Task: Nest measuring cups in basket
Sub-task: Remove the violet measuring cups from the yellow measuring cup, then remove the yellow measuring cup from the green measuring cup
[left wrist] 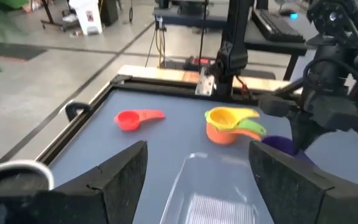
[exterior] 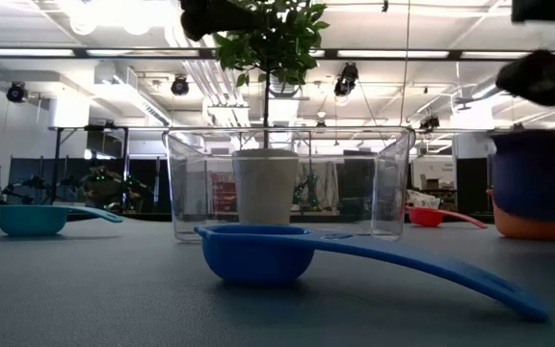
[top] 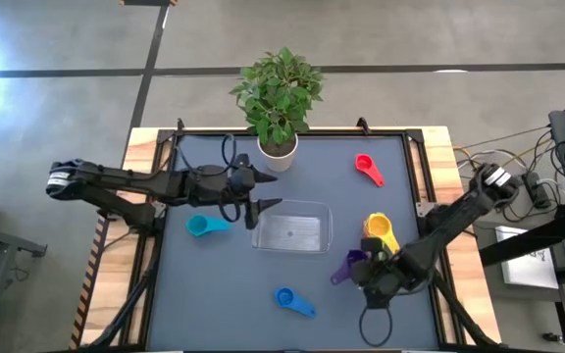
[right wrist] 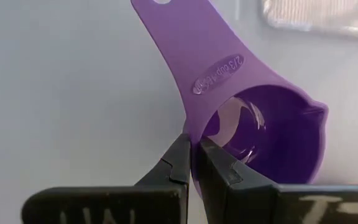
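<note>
The clear basket (top: 294, 231) sits mid-table. My left gripper (top: 260, 208) hovers open over its left end, nothing between its fingers. My right gripper (right wrist: 194, 163), at the near right (top: 366, 265), is shut on the purple measuring cup (right wrist: 260, 130). A yellow cup (top: 379, 227) sits nested in an orange cup (left wrist: 224, 133), with a green one (left wrist: 252, 129) between them, just beyond the purple cup. Single cups rest on their bases: red (top: 366, 169) at the far right, teal (top: 204, 226) left of the basket, blue (top: 292, 300) near the front edge. My right gripper pinches the purple cup's rim wall (right wrist: 194, 140) beside the root of the handle, one finger (right wrist: 216, 165) inside the bowl and one (right wrist: 174, 163) outside. The fingers come steeply from above. In the low view the cup (exterior: 538, 173) appears raised off the table.
A white plant pot (top: 278, 153) with a leafy plant stands at the table's far edge, behind the basket. A raised black frame (top: 415, 186) borders the grey mat. Free room lies between the basket and the blue cup.
</note>
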`<state>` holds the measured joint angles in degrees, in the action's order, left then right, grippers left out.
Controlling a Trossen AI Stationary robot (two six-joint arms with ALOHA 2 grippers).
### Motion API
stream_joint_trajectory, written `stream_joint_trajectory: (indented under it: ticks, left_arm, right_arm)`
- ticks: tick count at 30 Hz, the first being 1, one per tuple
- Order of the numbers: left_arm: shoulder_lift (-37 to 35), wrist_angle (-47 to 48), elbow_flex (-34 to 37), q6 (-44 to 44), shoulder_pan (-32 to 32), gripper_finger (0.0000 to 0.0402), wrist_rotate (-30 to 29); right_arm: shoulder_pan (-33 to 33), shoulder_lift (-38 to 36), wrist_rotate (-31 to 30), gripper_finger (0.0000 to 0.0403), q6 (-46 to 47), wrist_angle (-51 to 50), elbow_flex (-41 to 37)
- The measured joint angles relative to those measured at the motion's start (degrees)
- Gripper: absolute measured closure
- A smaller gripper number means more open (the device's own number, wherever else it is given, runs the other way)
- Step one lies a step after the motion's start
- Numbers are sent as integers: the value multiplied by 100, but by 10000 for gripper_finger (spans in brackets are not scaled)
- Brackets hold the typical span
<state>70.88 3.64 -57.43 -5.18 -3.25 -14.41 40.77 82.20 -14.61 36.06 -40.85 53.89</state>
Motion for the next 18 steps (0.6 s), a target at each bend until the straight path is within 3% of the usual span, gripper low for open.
stream_joint_trajectory:
  ticks: [4, 9, 14, 18]
  left_arm:
    - [-503, 682, -31, -191, 0, 139, -3]
    - [-1004, 974, 43, -470, -9, 139, -19]
    - [-1025, 1086, 63, -571, -16, 139, -20]
    - [-858, 1094, 89, -585, -22, 139, -20]
  right_arm:
    - [-2, 183, 352, 379, 89, 73, 4]
    - [-2, 56, 402, 329, 274, 88, 7]
    - [-2, -421, 283, 266, 497, -11, 10]
    - [22, -991, 143, 232, 1521, -956, 15]
